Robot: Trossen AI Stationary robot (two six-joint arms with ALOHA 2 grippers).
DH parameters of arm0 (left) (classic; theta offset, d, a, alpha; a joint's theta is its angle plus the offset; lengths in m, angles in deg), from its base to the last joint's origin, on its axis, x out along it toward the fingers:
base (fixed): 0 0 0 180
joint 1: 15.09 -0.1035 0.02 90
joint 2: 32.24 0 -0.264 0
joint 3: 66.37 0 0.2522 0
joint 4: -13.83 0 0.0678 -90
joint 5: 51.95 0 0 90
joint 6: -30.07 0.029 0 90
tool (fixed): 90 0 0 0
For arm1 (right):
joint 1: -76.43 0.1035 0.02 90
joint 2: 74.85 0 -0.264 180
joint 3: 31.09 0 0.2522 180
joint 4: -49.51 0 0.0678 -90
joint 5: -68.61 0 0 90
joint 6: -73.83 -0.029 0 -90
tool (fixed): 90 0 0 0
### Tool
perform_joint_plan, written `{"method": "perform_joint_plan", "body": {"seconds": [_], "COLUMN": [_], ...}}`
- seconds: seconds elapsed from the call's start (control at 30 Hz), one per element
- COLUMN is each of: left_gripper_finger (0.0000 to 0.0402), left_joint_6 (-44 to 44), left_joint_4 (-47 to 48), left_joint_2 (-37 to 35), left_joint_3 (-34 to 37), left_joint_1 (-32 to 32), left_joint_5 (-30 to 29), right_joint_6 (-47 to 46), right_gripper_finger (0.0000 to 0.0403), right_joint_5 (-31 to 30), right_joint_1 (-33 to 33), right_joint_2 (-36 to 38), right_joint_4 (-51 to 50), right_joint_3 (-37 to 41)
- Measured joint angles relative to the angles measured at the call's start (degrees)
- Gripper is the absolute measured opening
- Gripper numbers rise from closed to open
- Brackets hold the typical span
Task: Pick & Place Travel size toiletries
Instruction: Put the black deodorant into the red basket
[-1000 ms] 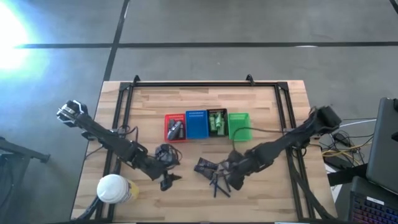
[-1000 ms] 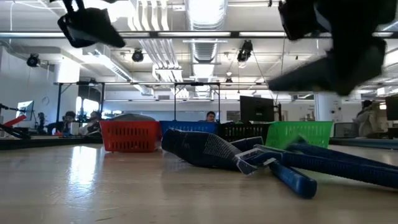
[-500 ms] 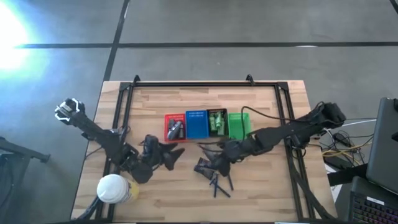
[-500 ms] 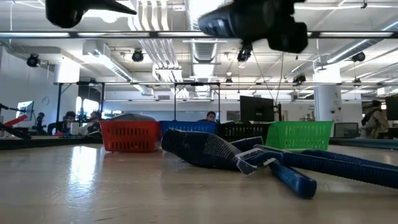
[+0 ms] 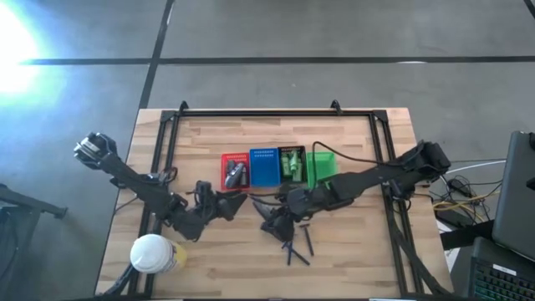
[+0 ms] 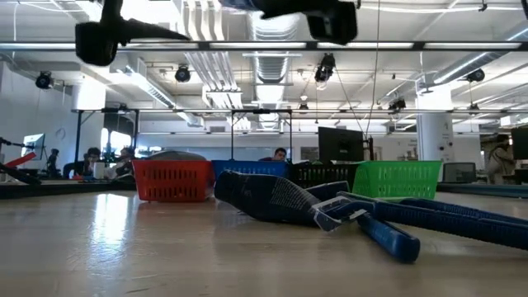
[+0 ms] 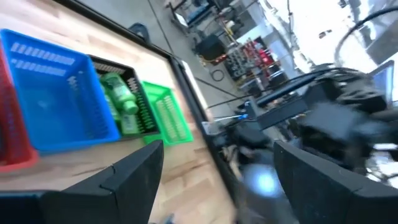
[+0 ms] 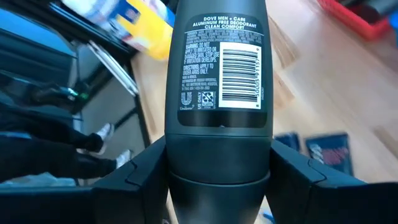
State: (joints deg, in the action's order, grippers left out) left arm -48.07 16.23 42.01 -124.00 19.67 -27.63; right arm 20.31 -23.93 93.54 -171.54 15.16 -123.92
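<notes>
My right gripper (image 5: pixel 280 216) hangs over the table's middle, shut on a dark grey deodorant tube (image 8: pixel 221 81) with a printed label. Under it a dark packet (image 5: pixel 272 226) and thin blue sticks (image 5: pixel 297 247) lie flat on the wood; both also show in the low view, the packet (image 6: pixel 264 198) beside the sticks (image 6: pixel 429 219). A grey tube (image 5: pixel 237 174) lies in the red basket (image 5: pixel 226 159), and green bottles (image 7: pixel 121 102) lie in the black basket (image 5: pixel 292 150). My left gripper (image 5: pixel 232 203) is open, level and holds nothing, just near of the red basket. My right gripper pinches the tube between its two fingers (image 8: pixel 146 171), on the two narrow sides of the end below the label (image 8: pixel 180 152). The tube sticks out past the fingertips, along the fingers. The gripper slants down from the table's right. The tube is lifted clear of the table.
Red, blue (image 5: pixel 263 167), black and green (image 5: pixel 321 167) baskets stand in a row at the table's middle. A big white-capped container (image 5: pixel 153 253) stands at the near left. A black frame (image 5: pixel 251 114) runs round the table. People sit in the room beyond.
My right gripper has risen from above the blue sticks and gone toward the table's left and the baskets, still shut on the grey tube. My left gripper has swung up from pointing at the table, rolled over and now points level toward the right arm.
</notes>
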Motion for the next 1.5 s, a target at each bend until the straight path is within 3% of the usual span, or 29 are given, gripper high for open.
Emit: {"method": "perform_joint_plan", "body": {"seconds": [0.5,0.9,1.1,1.27,1.5], "left_gripper_finger": [0.0305,0.0305,0.0305,0.0305,0.0305], "left_joint_6": [2.19,5.14,11.06,10.35,14.13], "left_joint_4": [-1.7,-2.43,-9.27,-10.85,-20.64], "left_joint_2": [-0.12,-4.81,-4.82,-1.48,2.97], "left_joint_3": [0.7,3.43,3.51,3.35,3.31], "left_joint_1": [-0.21,-0.28,-1.34,-1.93,-3.36], "left_joint_5": [-0.9,-1.84,7.43,8.14,10.8], "right_joint_6": [1.77,0.15,0.4,1.0,0.66], "right_gripper_finger": [0.0196,0.0196,0.0196,0.0196,0.0196], "right_joint_5": [4.48,3.79,3.91,3.93,5.15], "right_joint_1": [-4.12,-4.31,-5.28,-5.95,-5.95], "right_joint_2": [-9.95,-9.52,-9.48,-9.44,-9.44], "right_joint_4": [-0.42,-5.05,-4.06,-3.62,-2.62], "right_joint_3": [-10.57,-10.3,-10.67,-11.63,-11.63]}}
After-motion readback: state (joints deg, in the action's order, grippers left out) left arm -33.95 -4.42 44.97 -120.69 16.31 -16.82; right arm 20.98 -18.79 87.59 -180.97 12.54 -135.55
